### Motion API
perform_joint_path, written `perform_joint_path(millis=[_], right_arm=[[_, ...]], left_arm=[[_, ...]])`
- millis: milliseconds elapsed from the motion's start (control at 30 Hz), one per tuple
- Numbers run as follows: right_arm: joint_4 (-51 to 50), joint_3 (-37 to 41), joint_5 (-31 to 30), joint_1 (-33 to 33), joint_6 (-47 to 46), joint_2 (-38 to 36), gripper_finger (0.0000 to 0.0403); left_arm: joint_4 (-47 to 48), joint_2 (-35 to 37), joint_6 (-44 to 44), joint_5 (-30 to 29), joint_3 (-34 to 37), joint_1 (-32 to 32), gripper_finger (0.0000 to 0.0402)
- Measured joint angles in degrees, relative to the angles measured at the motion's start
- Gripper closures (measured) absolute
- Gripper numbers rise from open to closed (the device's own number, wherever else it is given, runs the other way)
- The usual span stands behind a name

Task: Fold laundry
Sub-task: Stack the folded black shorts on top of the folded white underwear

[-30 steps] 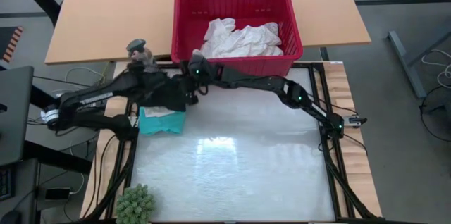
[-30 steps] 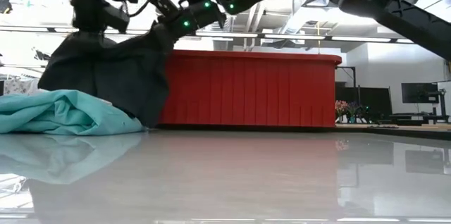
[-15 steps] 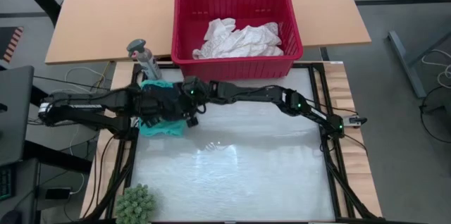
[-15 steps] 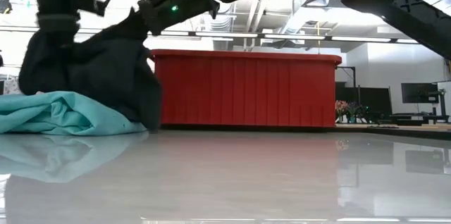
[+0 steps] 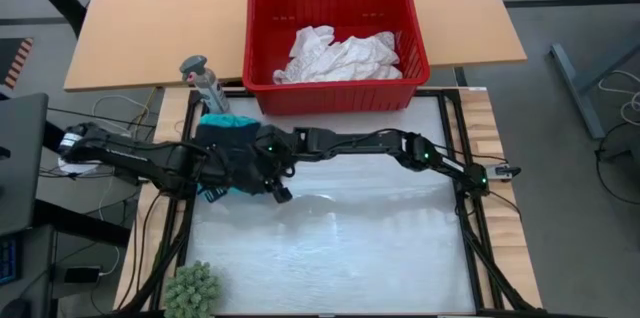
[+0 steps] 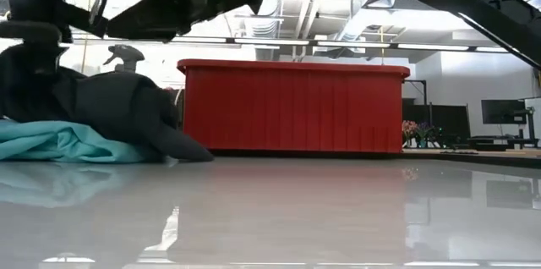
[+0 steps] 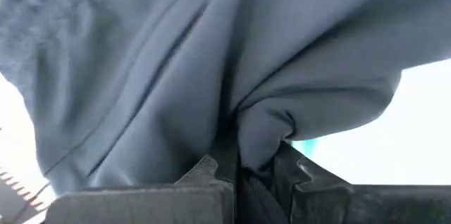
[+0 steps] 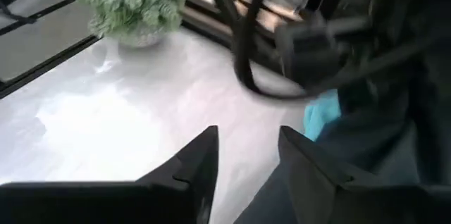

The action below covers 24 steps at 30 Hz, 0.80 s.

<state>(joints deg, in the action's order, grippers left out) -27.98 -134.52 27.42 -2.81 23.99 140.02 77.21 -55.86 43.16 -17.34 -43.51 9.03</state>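
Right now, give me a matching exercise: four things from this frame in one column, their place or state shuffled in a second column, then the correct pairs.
Things
1. black garment
2. white laundry
3. left gripper
4. right gripper

Place or state
A. open, holding nothing
B. inside the red basket
C. draped over the teal garment
D. shut on a bunch of dark cloth

Pairs: 1-C, 2-B, 3-D, 4-A

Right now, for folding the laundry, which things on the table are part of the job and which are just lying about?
Part of the job: black shorts; teal garment; white clothes in the red basket.
Lying about: green fuzzy plant; grey handheld device.
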Motion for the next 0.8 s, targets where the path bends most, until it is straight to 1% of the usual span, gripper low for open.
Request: perform_joint_path(millis=[100, 200, 300, 400, 467, 567, 667, 733, 800], right_arm=[[-4.14, 0.02, -0.04, -0.95, -0.03, -1.39, 0.0194], [-7.78, -0.02, -0.07, -2.68, -0.18, -4.11, 0.0177], [-10.96, -0.13, -0.12, -4.07, -0.20, -6.09, 0.0169], [-11.84, -0.07, -0.26, -4.58, -0.20, -6.38, 0.0168], [-13.74, 0.07, -0.24, -4.53, -0.19, -6.75, 0.0168], [-15.64, 0.00, 0.87, -4.24, -0.15, -7.14, 0.0168], [-18.40, 0.02, 4.02, -4.37, -0.10, -7.66, 0.0168], [-19.32, 0.02, 4.26, -4.39, -0.06, -7.79, 0.0168], [-21.00, 0.02, 3.78, -4.60, -0.73, -8.10, 0.0168]], left_arm=[[-0.68, -0.01, 1.27, 2.39, -1.26, 1.54, 0.0386], [-3.96, 0.04, 1.04, 3.95, -2.06, 3.37, 0.0383], [-7.67, 0.05, -0.57, 4.55, -2.16, 5.07, 0.0366], [-10.79, 0.02, -0.73, 4.93, -2.18, 6.49, 0.0328], [-12.28, 0.05, -0.77, 5.52, -2.20, 7.19, 0.0296], [-16.28, 0.05, -1.39, 9.50, -2.20, 7.96, 0.0245], [-24.06, 0.05, -0.81, 15.30, -2.25, 8.05, 0.0196], [-28.84, 0.05, 1.87, 19.37, -2.28, 8.13, 0.0168], [-31.00, 0.07, 6.82, 20.95, -2.33, 9.39, 0.0151]])
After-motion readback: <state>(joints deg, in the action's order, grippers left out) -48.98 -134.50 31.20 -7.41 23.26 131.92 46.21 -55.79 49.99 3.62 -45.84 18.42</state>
